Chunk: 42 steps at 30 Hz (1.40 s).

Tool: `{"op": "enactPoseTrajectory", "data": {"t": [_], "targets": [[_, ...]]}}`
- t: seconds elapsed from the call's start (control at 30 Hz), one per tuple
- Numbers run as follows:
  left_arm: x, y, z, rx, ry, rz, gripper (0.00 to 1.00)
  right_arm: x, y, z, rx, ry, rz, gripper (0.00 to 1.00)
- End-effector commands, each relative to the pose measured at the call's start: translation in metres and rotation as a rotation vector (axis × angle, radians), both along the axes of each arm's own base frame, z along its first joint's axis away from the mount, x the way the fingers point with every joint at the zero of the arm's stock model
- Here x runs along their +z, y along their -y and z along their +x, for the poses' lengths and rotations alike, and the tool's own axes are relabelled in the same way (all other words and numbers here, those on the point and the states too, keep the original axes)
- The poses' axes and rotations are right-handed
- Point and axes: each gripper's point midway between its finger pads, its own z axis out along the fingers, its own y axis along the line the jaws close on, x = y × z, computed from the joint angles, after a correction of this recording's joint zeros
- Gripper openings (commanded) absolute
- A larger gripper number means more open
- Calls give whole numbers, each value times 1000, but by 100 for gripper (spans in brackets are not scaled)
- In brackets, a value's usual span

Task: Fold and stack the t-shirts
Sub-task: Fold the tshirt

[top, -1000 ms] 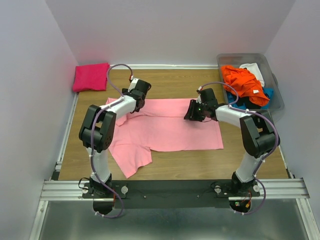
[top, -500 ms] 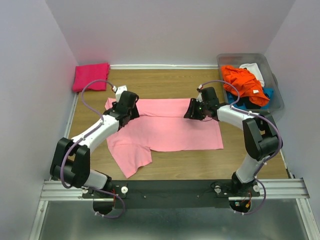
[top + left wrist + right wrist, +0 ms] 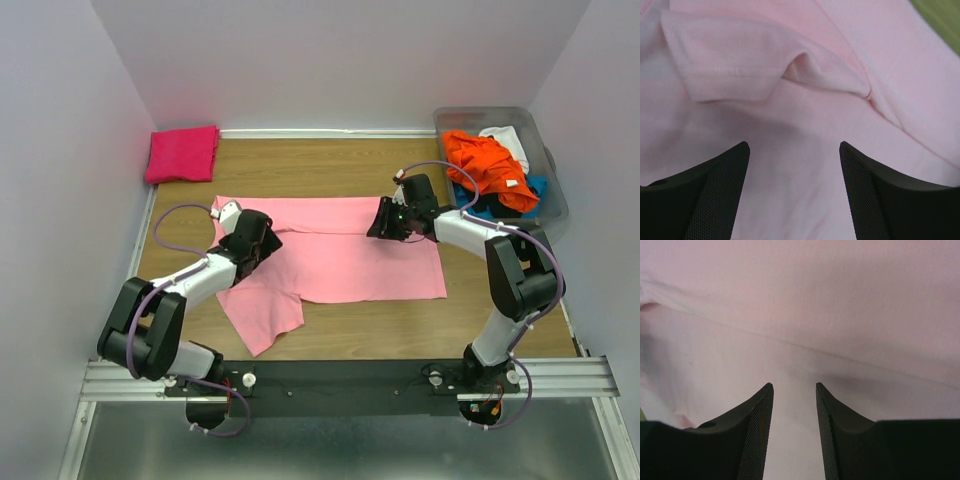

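Observation:
A light pink t-shirt [image 3: 340, 255] lies spread on the wooden table, its far part folded over, a sleeve hanging toward the near left. A hot-pink t-shirt [image 3: 182, 153] lies folded at the far left corner. My left gripper [image 3: 262, 243] is open and empty, low over the light pink shirt's left side; the left wrist view shows pink cloth [image 3: 790, 125] with a folded hem beyond the fingertips [image 3: 794, 150]. My right gripper [image 3: 383, 222] is open, jaws fairly close, just above the shirt's folded far edge [image 3: 800, 340], with nothing between them [image 3: 794, 390].
A clear plastic bin [image 3: 556, 190] at the far right holds orange [image 3: 487, 163], white [image 3: 508, 138], blue and black shirts. White walls enclose the table on three sides. Bare wood [image 3: 400, 325] lies in front of the shirt.
My left arm has drawn back toward me a little over the shirt's left side. The right gripper has hardly moved.

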Motion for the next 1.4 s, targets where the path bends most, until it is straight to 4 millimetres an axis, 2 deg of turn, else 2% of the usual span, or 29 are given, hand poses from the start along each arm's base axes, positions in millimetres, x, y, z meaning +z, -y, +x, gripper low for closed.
{"op": "enactPoseTrajectory", "data": {"t": [0.0, 0.13, 0.37, 0.5, 0.7, 0.87, 0.9, 0.93, 0.97, 1.0, 1.03, 1.13, 1.2, 1.3, 1.33, 1.37], "targets": [[18, -9, 30, 119, 132, -53, 80, 5, 2, -4, 18, 6, -3, 47], [20, -19, 41, 164, 165, -27, 80, 7, 4, -7, 9, 14, -8, 47], [7, -25, 48, 198, 135, -12, 82, 10, 8, -5, -6, 26, -19, 47], [7, -33, 59, 206, 146, 24, 81, 10, 8, -4, -8, 27, -21, 47], [23, -46, 84, 209, 184, 79, 79, 9, 7, -1, -10, 25, -22, 47], [37, -47, 111, 182, 220, 97, 79, 9, 6, 3, -14, 25, -25, 47], [38, -46, 116, 173, 223, 104, 79, 9, 6, 4, -15, 27, -25, 47], [30, -46, 120, 161, 205, 113, 79, 8, 6, 3, -16, 22, -26, 47], [36, -44, 129, 145, 220, 123, 79, 7, 6, 4, -14, 21, -26, 47], [26, -43, 134, 133, 200, 134, 79, 7, 5, 4, -14, 20, -25, 47], [33, -41, 144, 112, 213, 136, 80, 8, 5, 5, -13, 24, -24, 47], [34, -39, 160, 88, 209, 141, 80, 8, 5, 6, -10, 24, -27, 47], [40, -38, 164, 75, 214, 142, 83, 10, 5, 6, -6, 31, -34, 47], [63, -38, 160, 74, 244, 134, 87, 11, 7, 7, -2, 37, -42, 47], [75, -40, 155, 80, 260, 132, 88, 13, 7, 7, -1, 39, -43, 47], [77, -42, 149, 81, 250, 134, 89, 14, 7, 7, 1, 42, -44, 47]]}}
